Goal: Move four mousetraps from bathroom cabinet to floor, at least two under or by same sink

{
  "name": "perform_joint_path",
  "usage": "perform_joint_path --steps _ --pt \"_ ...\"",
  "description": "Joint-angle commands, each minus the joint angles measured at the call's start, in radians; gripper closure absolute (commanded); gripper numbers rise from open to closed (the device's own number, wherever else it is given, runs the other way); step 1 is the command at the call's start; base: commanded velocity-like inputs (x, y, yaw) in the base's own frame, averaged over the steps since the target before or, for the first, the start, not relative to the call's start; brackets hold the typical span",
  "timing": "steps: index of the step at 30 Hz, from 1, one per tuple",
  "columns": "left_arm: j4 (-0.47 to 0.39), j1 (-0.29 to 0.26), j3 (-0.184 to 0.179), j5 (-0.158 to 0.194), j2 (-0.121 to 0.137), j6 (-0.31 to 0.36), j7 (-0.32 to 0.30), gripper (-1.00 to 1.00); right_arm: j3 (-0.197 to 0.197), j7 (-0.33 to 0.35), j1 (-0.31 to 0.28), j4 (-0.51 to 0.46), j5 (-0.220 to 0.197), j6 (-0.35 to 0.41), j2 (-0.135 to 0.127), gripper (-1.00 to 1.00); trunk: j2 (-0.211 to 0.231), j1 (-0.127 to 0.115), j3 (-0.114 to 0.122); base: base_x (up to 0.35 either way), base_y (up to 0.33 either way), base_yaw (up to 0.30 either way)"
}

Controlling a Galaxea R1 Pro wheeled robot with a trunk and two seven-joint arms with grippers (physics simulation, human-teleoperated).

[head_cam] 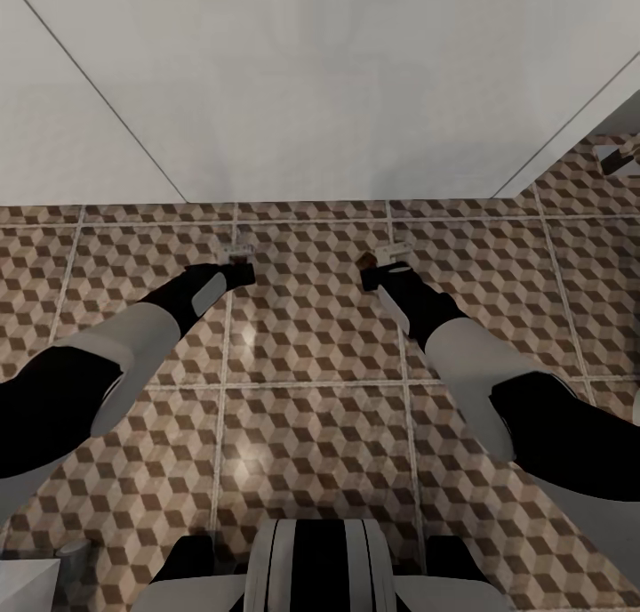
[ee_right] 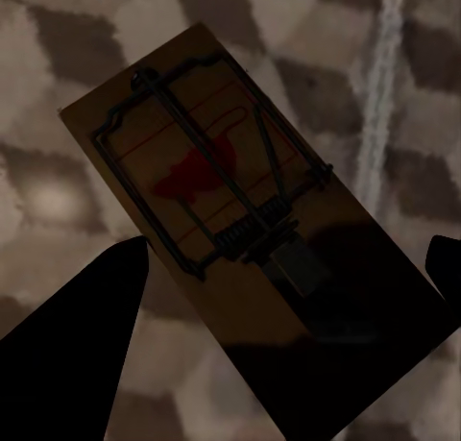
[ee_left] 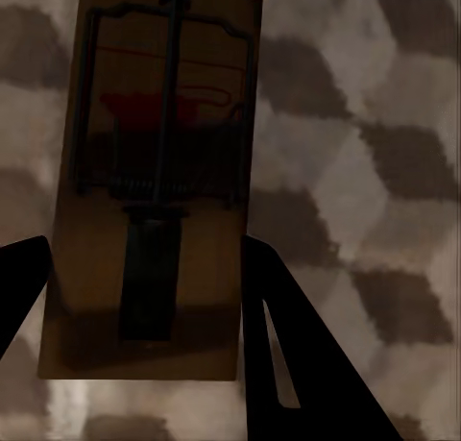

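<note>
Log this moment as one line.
left gripper: holding mousetrap | right gripper: holding second mousetrap | below: bathroom floor

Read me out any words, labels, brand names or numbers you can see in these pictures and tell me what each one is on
None can be read. The mousetrap at the left gripper and the mousetrap at the right gripper show only red marks and lines, no letters. The floor tiles and cabinet are unlettered.

Two mousetraps hang over the bathroom floor (head_cam: 311, 434), one (head_cam: 238, 253) at the left end effector (head_cam: 236, 269), the other (head_cam: 388, 253) right, a cabinet (head_cam: 338, 87) beyond.
</note>
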Motion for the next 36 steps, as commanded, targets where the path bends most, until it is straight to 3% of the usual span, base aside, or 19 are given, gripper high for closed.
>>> perform_joint_path --steps 1,36 --pt "-0.002 0.000 -0.008 0.011 0.000 0.006 0.007 1.00 0.008 -0.007 0.000 -0.001 -0.008 0.001 -0.001 1.00 0.000 0.000 0.000 0.000 0.000 0.000" --pt "-0.036 0.000 -0.006 0.013 -0.006 0.012 0.007 1.00 0.010 -0.006 0.001 -0.002 -0.008 -0.017 -0.001 1.00 0.000 0.000 0.000 0.000 0.000 0.000"
